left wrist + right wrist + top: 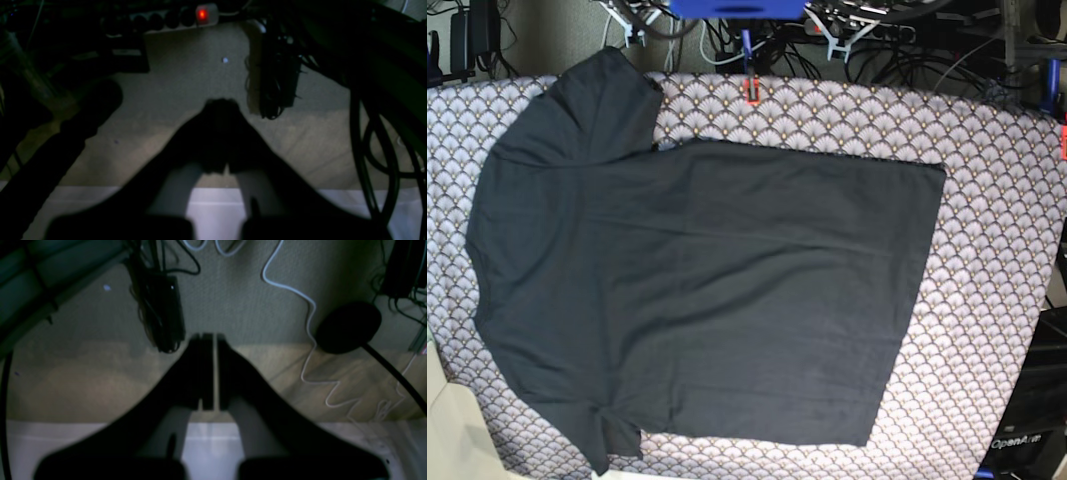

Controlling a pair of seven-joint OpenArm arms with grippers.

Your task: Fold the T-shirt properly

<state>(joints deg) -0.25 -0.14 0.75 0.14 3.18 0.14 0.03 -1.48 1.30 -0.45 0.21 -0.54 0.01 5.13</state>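
The black T-shirt (717, 290) lies spread flat on the grey scallop-patterned cloth (987, 300) in the base view. Its sleeves are at the left, one at the top left and one at the bottom left, and its straight hem faces right. Both grippers show at the top edge of the base view. In the left wrist view my left gripper (222, 103) is shut with nothing in it, hanging over floor and carpet, away from the shirt. In the right wrist view my right gripper (208, 337) is also shut and empty, with only a thin slit between its fingers. The T-shirt shows in neither wrist view.
A power strip with a lit red switch (201, 15) and cable bundles (277, 76) lie below the left gripper. A white cable (310, 316) and a round black object (347, 326) lie below the right gripper. A red clip (752, 90) holds the cloth's far edge.
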